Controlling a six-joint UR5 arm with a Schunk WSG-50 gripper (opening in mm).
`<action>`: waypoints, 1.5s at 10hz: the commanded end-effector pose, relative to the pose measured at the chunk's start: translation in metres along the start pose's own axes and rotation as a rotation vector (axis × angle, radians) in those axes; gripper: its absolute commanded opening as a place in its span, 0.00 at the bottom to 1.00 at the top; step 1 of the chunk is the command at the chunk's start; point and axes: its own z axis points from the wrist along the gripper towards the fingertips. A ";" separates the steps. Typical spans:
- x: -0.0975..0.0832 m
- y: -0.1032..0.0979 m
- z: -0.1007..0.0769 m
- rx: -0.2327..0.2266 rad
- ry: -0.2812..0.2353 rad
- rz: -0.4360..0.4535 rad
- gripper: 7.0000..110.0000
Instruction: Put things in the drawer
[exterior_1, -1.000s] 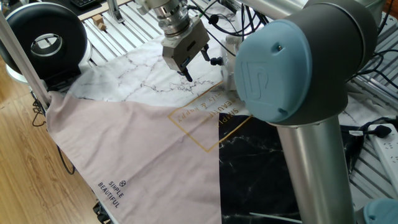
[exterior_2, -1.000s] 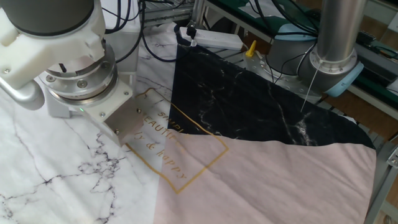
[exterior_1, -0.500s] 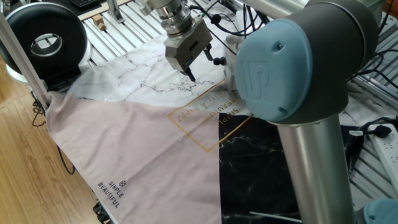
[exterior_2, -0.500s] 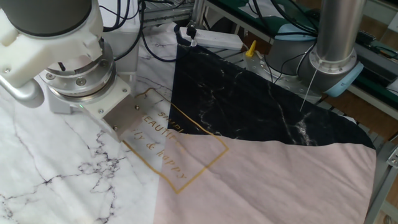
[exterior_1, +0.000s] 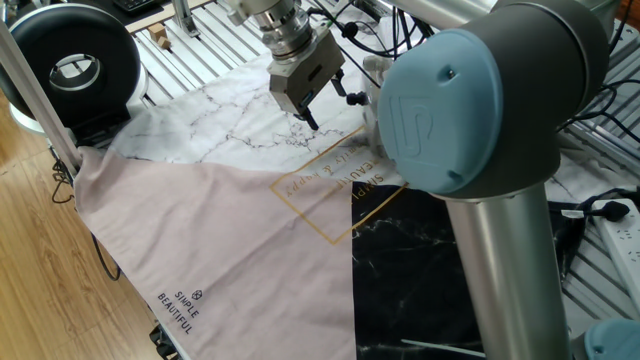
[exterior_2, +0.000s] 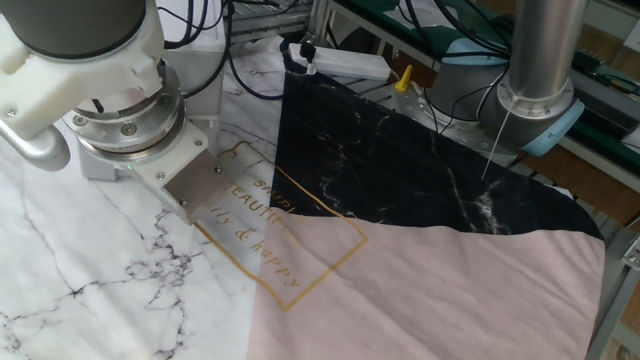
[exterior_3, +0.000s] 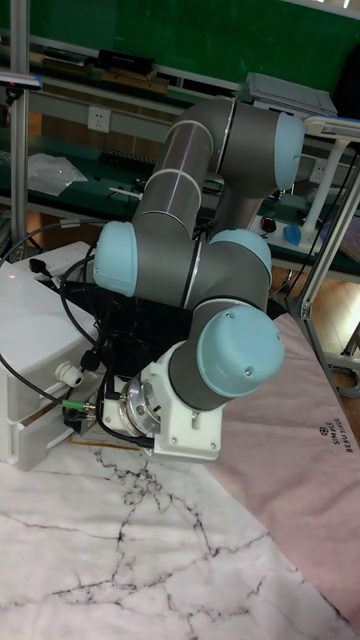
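Note:
My gripper (exterior_1: 309, 122) hangs just above the white marble part of the cloth, near the gold printed frame. Its dark fingertips (exterior_1: 312, 125) are wide apart, and I cannot tell whether anything is between them. In the other fixed view the gripper (exterior_2: 176, 199) shows only its wrist flange and a flat metal finger plate. In the tall fixed view the arm covers the fingers. The white cabinet (exterior_3: 30, 350) stands left of the arm there, and the drawer (exterior_3: 32, 432) forms its lower front, with a thin brown slit along its top. A wooden block is in view.
The table cloth has a white marble part (exterior_1: 210, 120), a pink part (exterior_1: 200, 230) and a black marble part (exterior_2: 400, 160). A round black device (exterior_1: 70, 60) stands at the back left. The arm's large elbow joint (exterior_1: 470, 110) blocks the right side. Cables run by the cabinet (exterior_3: 60, 300).
In one fixed view the gripper has drifted a little to the right, at about the same height. Its fingers look the same.

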 end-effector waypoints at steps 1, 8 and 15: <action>0.004 -0.001 0.003 -0.006 0.025 0.007 0.79; 0.010 0.005 -0.003 -0.037 0.064 0.000 0.57; 0.004 0.007 0.004 -0.047 0.065 -0.002 0.57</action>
